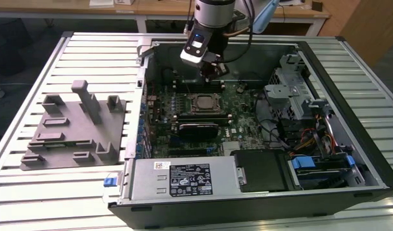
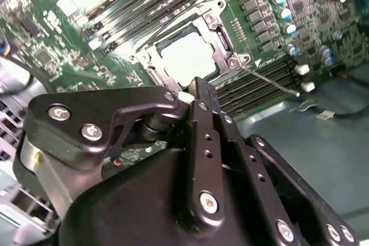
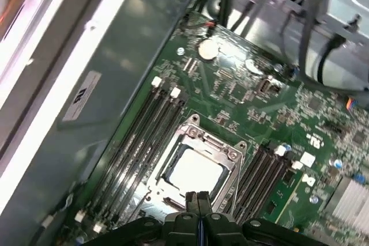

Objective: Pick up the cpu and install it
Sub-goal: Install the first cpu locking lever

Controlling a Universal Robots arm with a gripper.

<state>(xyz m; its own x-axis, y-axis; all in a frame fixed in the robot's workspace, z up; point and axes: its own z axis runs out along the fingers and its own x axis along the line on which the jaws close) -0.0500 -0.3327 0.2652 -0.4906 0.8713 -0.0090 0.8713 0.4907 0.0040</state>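
The cpu (image 1: 203, 102) was found seated in the socket frame (image 3: 214, 140) on the motherboard (image 3: 242, 90), square, with no long axis. The gripper (image 1: 211, 73) was poised nearby, its fingers (image 3: 194, 202) pressed together on nothing. In the exterior view the chip lay at roughly six o'clock from it.

One computer case (image 1: 247, 209), one green motherboard (image 1: 244, 120), one silvery cpu (image 3: 193, 171), one grey fixture (image 1: 68, 134), one black gripper (image 3: 199, 197), one slatted metal table (image 1: 29, 86).
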